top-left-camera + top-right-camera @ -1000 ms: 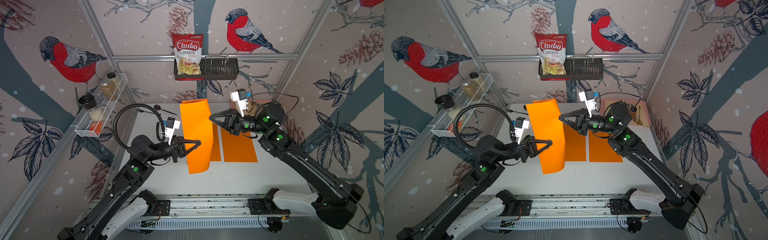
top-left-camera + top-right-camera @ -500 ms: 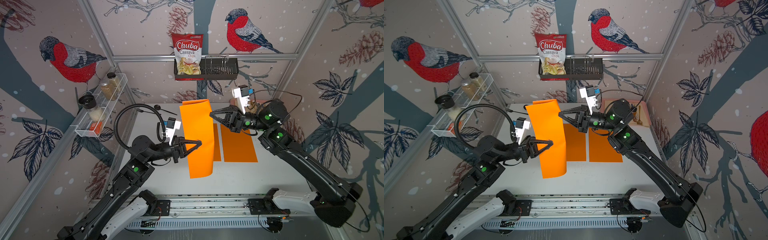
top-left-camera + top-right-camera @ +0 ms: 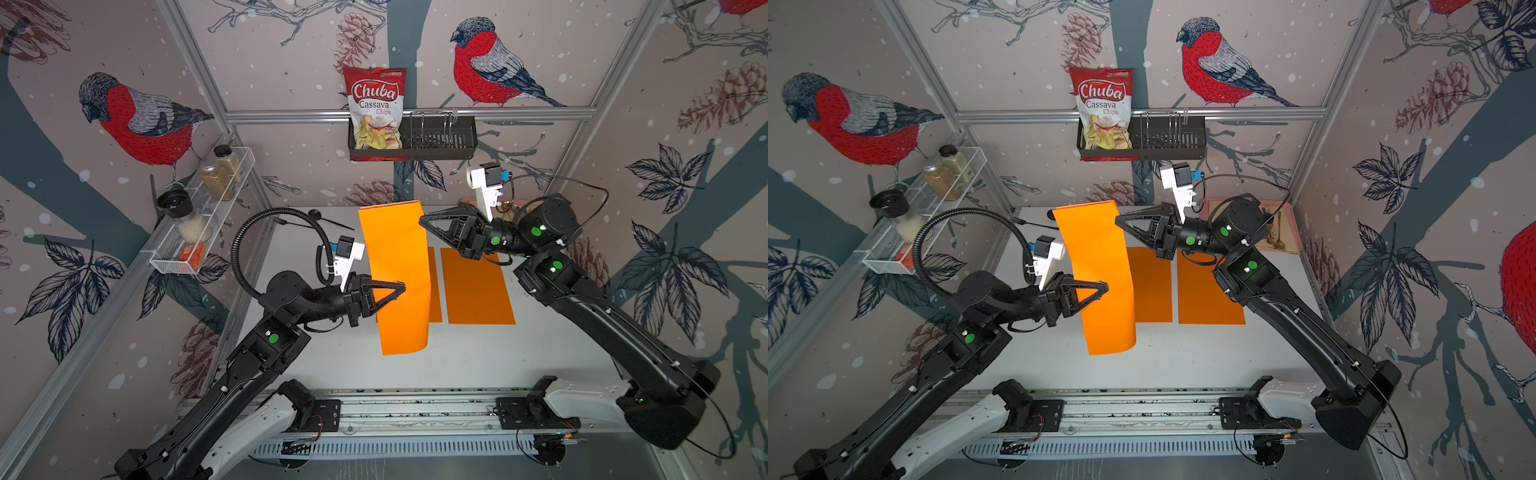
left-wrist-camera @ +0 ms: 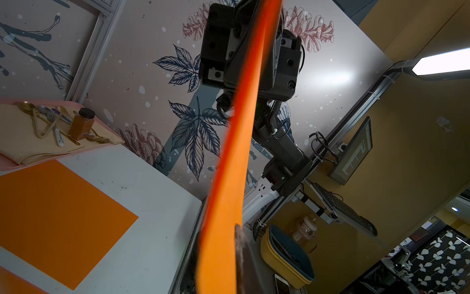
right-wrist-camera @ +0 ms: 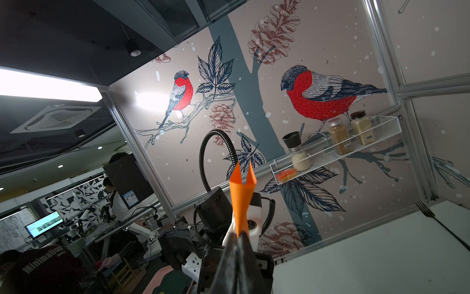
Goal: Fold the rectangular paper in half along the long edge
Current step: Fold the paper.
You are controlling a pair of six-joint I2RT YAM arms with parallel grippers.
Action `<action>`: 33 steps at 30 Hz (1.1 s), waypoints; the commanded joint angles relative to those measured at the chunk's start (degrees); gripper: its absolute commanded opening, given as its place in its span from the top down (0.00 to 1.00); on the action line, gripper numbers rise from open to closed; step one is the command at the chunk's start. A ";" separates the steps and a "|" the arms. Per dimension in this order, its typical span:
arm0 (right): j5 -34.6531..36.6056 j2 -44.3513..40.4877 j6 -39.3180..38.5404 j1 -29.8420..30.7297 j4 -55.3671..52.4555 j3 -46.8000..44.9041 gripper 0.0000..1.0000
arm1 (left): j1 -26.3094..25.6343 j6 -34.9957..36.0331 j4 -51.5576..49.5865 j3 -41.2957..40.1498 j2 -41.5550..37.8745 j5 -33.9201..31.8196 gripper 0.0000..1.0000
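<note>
The rectangular paper (image 3: 395, 257) (image 3: 1100, 249) is an orange sheet held up in the air over the white table, doubled over on itself with a rounded bend along its right side. My left gripper (image 3: 402, 286) (image 3: 1106, 286) is shut on its left edge, low down. My right gripper (image 3: 422, 219) (image 3: 1117, 219) is shut on the upper right side. In the left wrist view the paper (image 4: 236, 152) runs edge-on out of my left gripper (image 4: 223, 244). In the right wrist view two layers of the paper (image 5: 241, 196) come out of my right gripper (image 5: 237, 235) and spread apart at the far end.
Two more orange sheets lie flat on the table, one in the open (image 3: 476, 286) and one half hidden behind the held paper (image 3: 434, 286). A pink tray (image 3: 1293, 245) with cutlery stands back right. Black utensils (image 3: 328, 220) lie at the back. A wire shelf (image 3: 199, 232) hangs left.
My right gripper has moved a little upward with its side of the paper. The paper's lower end hangs slightly nearer the front. My left gripper has hardly moved.
</note>
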 commanded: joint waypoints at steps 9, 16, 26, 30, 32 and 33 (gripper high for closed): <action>0.60 0.13 0.18 -0.38 4.02 1.13 0.99 | -0.74 0.88 -0.19 0.37 0.01 0.72 1.00; 0.20 2.45 0.44 -0.91 4.54 2.34 0.99 | -1.17 0.29 0.47 0.35 -0.20 0.94 1.00; -0.11 2.92 1.76 -1.44 6.90 2.67 1.00 | -1.45 0.47 0.09 0.28 -0.30 0.54 1.00; -0.11 2.61 1.76 -1.54 6.82 2.79 1.00 | -1.52 0.55 -0.01 0.26 -0.54 0.37 1.00; -0.02 2.65 1.67 -1.57 6.36 3.10 0.99 | -1.51 0.50 -0.08 0.26 -0.52 0.24 1.00; 0.13 2.73 1.67 -1.69 5.93 3.39 0.94 | -1.62 0.62 -0.10 0.22 -0.53 0.16 1.00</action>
